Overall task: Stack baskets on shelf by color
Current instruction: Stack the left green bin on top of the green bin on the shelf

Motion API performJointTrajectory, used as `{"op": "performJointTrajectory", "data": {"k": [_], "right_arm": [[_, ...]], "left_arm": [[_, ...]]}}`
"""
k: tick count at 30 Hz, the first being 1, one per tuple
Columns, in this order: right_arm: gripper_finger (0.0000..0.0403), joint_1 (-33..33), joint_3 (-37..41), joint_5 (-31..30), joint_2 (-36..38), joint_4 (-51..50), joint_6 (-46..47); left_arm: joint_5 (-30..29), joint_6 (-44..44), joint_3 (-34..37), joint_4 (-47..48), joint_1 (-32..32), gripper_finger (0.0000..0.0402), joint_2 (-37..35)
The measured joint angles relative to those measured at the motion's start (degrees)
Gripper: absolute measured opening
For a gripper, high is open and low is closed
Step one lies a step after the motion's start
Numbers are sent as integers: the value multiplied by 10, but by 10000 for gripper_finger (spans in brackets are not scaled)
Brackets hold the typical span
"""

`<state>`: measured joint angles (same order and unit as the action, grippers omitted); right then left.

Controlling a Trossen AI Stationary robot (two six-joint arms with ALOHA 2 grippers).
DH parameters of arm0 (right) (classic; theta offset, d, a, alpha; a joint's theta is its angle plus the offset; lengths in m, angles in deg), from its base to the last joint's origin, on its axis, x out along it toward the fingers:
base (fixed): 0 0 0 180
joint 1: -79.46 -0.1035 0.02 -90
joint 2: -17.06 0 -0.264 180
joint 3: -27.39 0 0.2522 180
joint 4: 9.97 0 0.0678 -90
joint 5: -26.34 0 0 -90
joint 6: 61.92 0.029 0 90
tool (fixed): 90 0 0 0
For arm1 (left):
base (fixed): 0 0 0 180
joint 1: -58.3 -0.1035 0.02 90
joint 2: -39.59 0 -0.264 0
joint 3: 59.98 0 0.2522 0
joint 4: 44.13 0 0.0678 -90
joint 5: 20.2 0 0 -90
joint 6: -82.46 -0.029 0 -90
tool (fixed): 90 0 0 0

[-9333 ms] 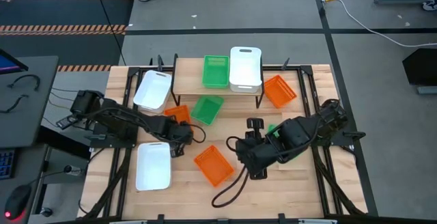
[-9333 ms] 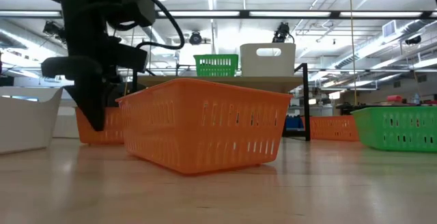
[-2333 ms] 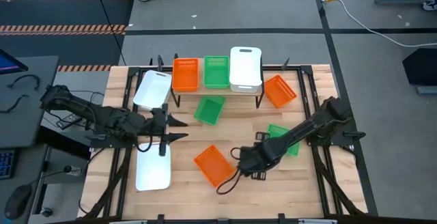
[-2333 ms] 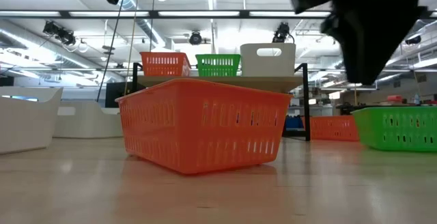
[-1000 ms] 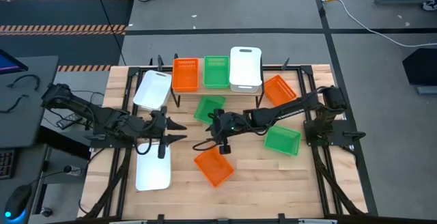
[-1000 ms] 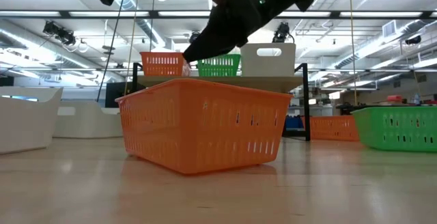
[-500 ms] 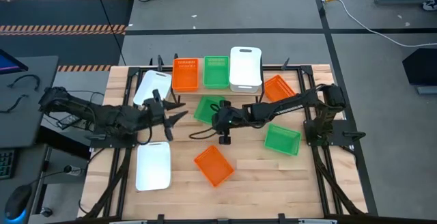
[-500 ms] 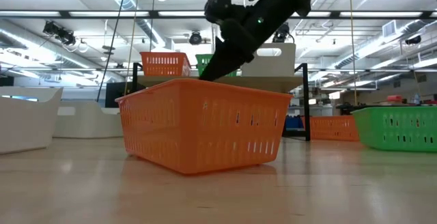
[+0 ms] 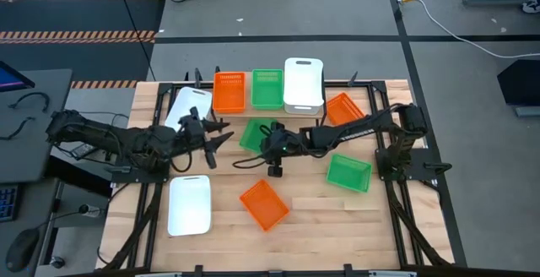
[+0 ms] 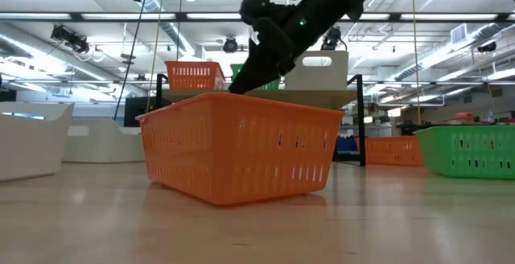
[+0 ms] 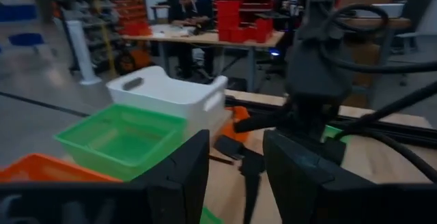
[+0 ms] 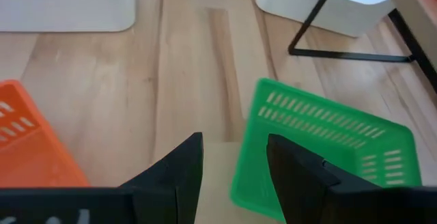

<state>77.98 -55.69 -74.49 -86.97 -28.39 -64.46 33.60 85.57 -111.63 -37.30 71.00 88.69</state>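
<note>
With my right gripper [image 9: 272, 138] spread open over the near edge of the loose green basket [image 9: 256, 133] just before the shelf [image 9: 229, 111], I'd straddle one wall squarely; left gripper [image 9: 213, 136] waits open beside.

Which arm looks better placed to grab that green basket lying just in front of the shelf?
Probably the right: its open gripper hovers right beside the green basket, which shows at the lower right of its wrist view. The left gripper, also open, is farther off.
</note>
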Motion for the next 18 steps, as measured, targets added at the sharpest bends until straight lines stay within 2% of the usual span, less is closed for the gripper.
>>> {"op": "performJointTrajectory", "data": {"k": [6, 12, 18], "right_arm": [[168, -2, 2, -2, 0, 6, 4], [168, 6, -2, -8, -34, 69, 5], [168, -3, -43, -44, -80, 26, -3]], "left_arm": [[23, 39, 1, 34, 0, 148, 9], [23, 67, 1, 41, 2, 144, 13], [23, 79, 0, 49, 22, 148, 13]]}}
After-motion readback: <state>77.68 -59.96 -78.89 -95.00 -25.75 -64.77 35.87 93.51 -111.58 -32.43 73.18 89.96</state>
